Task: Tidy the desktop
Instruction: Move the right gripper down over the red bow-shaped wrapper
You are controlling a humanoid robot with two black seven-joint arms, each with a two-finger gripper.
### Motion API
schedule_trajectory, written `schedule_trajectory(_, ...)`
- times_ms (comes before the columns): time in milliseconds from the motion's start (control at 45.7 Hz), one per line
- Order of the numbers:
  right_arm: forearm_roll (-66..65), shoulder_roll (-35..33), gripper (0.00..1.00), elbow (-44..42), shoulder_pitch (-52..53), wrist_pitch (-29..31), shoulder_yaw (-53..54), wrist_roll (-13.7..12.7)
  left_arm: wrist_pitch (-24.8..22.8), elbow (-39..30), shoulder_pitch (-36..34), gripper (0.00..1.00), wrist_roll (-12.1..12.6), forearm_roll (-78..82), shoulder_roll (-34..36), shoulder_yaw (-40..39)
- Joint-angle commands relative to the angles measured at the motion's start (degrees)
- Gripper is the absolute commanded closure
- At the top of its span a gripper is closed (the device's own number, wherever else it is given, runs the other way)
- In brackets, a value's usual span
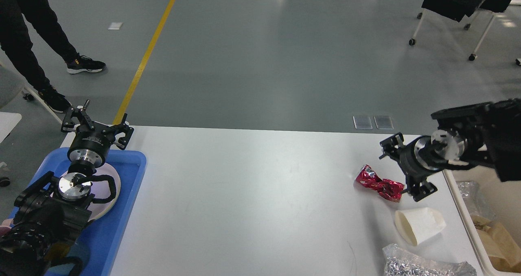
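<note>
The bench is a smooth matte white slab with rounded corners, its long axis running left to right before me; my right hand hangs spread open just beside a crumpled red foil can; my left hand gapes empty above a blue plastic tray

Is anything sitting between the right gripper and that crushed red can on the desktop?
Nothing visible: the right gripper, open, is right beside the red can on the desktop. The paper cup lies nearer, off the path.
</note>
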Motion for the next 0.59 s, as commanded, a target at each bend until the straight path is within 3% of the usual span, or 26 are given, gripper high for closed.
schedule_trajectory(0, 6.2, -1.5, 0.0, -2.3, -3.1, -2.6, 3.6, -0.2, 0.0, 0.0, 0.0, 0.04, 0.0, 0.0, 0.0, 0.0)
schedule_trajectory(263, 16.6, -1.4, 0.0, -10.0, -10.0, -12.9, 11.1, -0.3, 0.0, 0.0, 0.0, 0.04, 0.0, -0.1, 0.0, 0.0)
schedule_trajectory(569, 16.5, 0.1, 0.0, -17.7, -17.7, -16.5, 23.1, -0.2, 0.0, 0.0, 0.0, 0.04, 0.0, 0.0, 0.0, 0.0)
